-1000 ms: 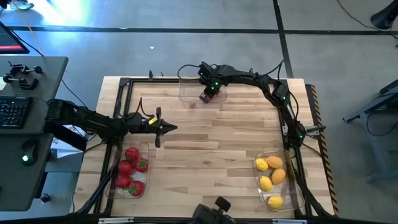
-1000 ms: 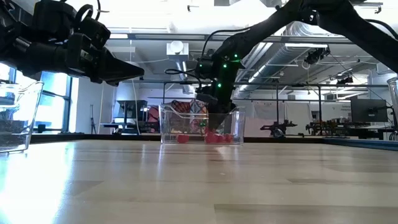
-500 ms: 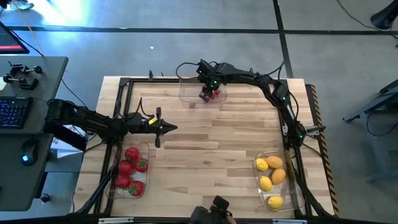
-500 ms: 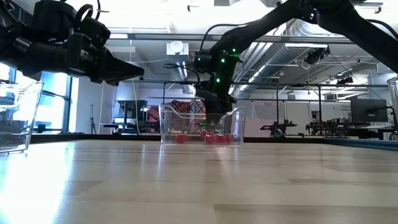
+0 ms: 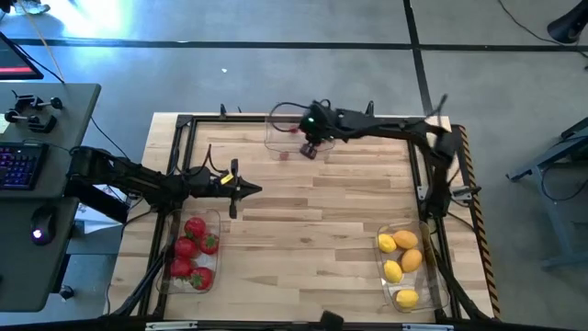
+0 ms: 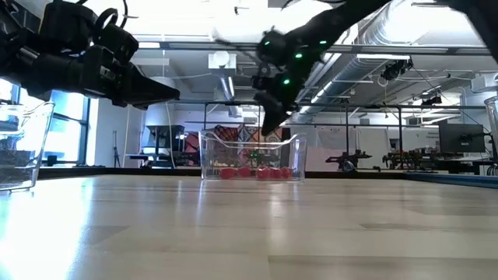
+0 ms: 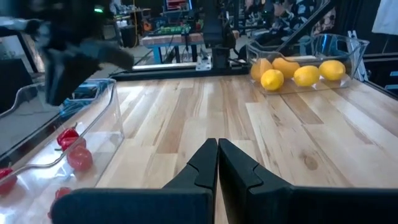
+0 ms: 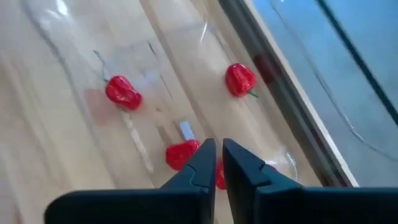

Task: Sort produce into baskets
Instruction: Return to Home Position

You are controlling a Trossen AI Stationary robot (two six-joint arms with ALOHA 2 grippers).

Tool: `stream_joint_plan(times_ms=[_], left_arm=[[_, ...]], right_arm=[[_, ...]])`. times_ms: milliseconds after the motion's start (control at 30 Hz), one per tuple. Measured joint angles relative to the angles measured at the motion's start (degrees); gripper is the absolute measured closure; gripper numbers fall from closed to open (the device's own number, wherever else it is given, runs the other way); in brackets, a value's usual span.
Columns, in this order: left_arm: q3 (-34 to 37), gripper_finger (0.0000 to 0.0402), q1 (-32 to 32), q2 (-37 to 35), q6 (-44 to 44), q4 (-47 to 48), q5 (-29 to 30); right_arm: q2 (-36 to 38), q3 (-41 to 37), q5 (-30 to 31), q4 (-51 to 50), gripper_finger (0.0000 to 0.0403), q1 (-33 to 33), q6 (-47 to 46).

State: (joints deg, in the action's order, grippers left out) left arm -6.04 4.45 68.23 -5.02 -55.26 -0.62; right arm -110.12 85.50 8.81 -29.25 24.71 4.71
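Note:
Three clear bins stand on the wooden table. The far bin (image 5: pixel 287 129) holds small red berries (image 8: pixel 240 79). The near-left bin (image 5: pixel 193 253) holds red tomatoes with green tops. The near-right bin (image 5: pixel 404 267) holds yellow and orange lemons (image 7: pixel 298 73). My right gripper (image 8: pixel 219 155) hangs shut and empty just above the far bin's right part (image 6: pixel 268 124). My left gripper (image 5: pixel 255 189) is shut and empty, hovering above the table's left half.
A black metal frame (image 5: pixel 184 124) runs around the table's edges. The wide middle of the table (image 5: pixel 322 211) between the three bins is bare wood. A desk with a keyboard (image 5: pixel 18 165) stands off the table's left side.
My right gripper has risen out of the far bin and now hangs above its rim, while its arm has swung and stretched out toward the table's right edge. My left arm has kept still.

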Motion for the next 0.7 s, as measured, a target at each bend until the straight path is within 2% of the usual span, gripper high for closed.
stream_joint_plan(times_ms=[133,367,500,700], left_arm=[[0.00,0.0401,0.00,0.00,0.02,-1.38,0.00],[0.02,0.0401,0.04,-1.79,-0.20,-0.81,0.00],[1.54,0.0401,0.04,-4.67,-0.59,-0.31,0.19],[5.18,0.0401,0.04,-11.61,-0.70,0.39,4.37]], right_arm=[[8.49,-12.12,-0.93,10.46,0.0396,-1.62,-1.25],[22.12,-29.99,0.33,23.21,0.0402,-5.97,-2.32],[29.74,-39.75,0.65,29.81,0.0402,-8.17,-2.66],[40.76,-51.31,2.83,36.21,0.0402,-9.94,-2.78]])
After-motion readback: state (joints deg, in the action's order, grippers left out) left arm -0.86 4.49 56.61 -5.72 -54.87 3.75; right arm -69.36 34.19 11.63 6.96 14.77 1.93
